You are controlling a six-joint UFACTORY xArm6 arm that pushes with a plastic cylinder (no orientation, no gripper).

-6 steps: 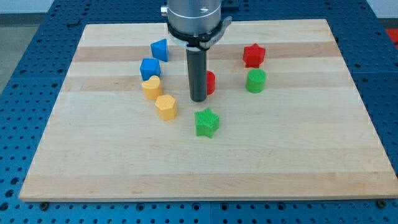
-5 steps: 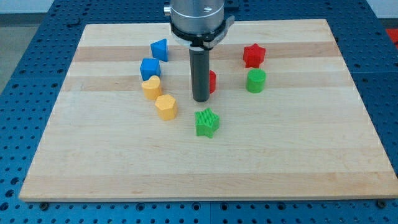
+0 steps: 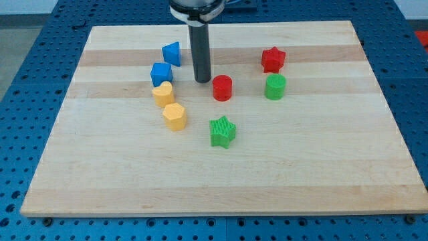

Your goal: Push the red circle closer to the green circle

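The red circle (image 3: 222, 88) stands near the middle of the wooden board (image 3: 221, 174). The green circle (image 3: 275, 87) stands to its right, a clear gap between them. My tip (image 3: 202, 80) is just up and to the left of the red circle, close beside it but apart. The rod rises from there to the view's top edge.
A red star (image 3: 273, 59) sits above the green circle. A green star (image 3: 223, 131) lies below the red circle. Two blue blocks (image 3: 171, 53) (image 3: 161, 73), a yellow heart (image 3: 162, 94) and a yellow hexagon (image 3: 175, 116) stand left of my tip.
My tip has moved up and to the left, from in front of the red circle to its upper left. The red circle now shows whole. The yellow hexagon has moved slightly to the left; the other blocks have not moved.
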